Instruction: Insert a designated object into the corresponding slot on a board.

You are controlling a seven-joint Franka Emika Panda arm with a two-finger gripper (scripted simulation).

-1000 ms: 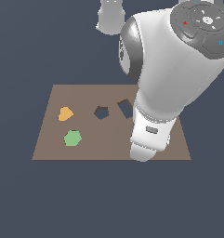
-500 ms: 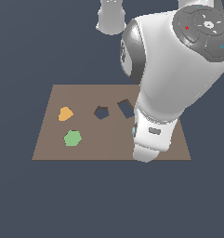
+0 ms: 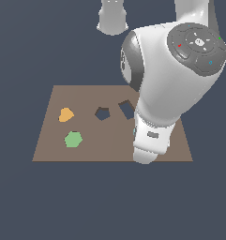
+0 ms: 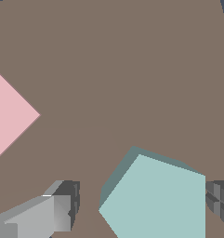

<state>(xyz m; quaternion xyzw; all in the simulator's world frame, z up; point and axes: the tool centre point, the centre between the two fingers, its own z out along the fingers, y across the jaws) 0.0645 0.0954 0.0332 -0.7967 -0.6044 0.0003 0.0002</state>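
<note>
In the exterior view, the board (image 3: 109, 154) lies flat, with a pentagon slot (image 3: 102, 113) near its middle and a rectangular hole (image 3: 126, 109) just beside it toward the view's right. An orange block (image 3: 65, 115) and a green hexagon (image 3: 73, 139) sit on the view's left part of the board. The arm (image 3: 173, 79) hangs over the view's right part, hiding the gripper; only a teal sliver shows at its edge.

In the wrist view, the teal block (image 4: 162, 200) lies on the board (image 4: 113, 65) between the spread fingers (image 4: 62, 204), one on each side of it. The one finger stands clear of the block; whether the other touches it I cannot tell. A pink square (image 4: 9, 114) lies well apart from it.
</note>
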